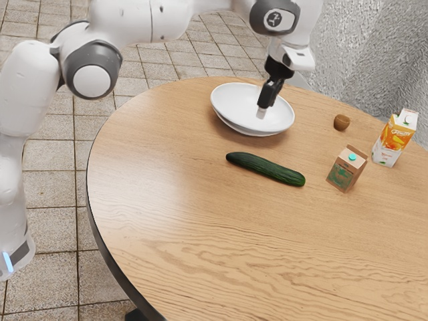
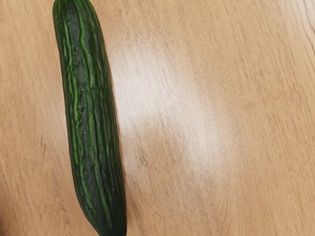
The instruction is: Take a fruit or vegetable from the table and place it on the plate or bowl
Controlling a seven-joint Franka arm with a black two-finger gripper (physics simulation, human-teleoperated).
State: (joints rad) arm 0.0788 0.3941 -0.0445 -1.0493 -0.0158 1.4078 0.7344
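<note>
I am hanging my gripper [image 1: 261,115] above the round wooden table [image 1: 200,234], pointing it straight down with nothing in it. From the side camera it is showing as 1 narrow dark column with a pale tip, so I cannot tell how wide it is standing. In the exterior view it is overlapping the white plate [image 1: 227,107], which is sitting toward the far edge of the table. My wrist camera is looking down at bare wood [image 2: 221,123] and the cucumber [image 2: 91,118]. The cucumber [image 1: 265,168] is lying flat on the table, long and dark green, just on the near side of the plate and not touching it. It is running at a slant, from near the plate's front edge toward the exterior view's right. Off its end on the exterior view's right, a brown carton with a teal cap [image 1: 346,169] is standing upright, close to the cucumber but apart from it. Farther toward the exterior view's right, an orange juice carton [image 1: 395,138] is standing upright near the table's edge. A small brown round thing [image 1: 342,122] is resting on the wood between the plate and the juice carton, well apart from both. That is making 2 cartons in all.
</note>
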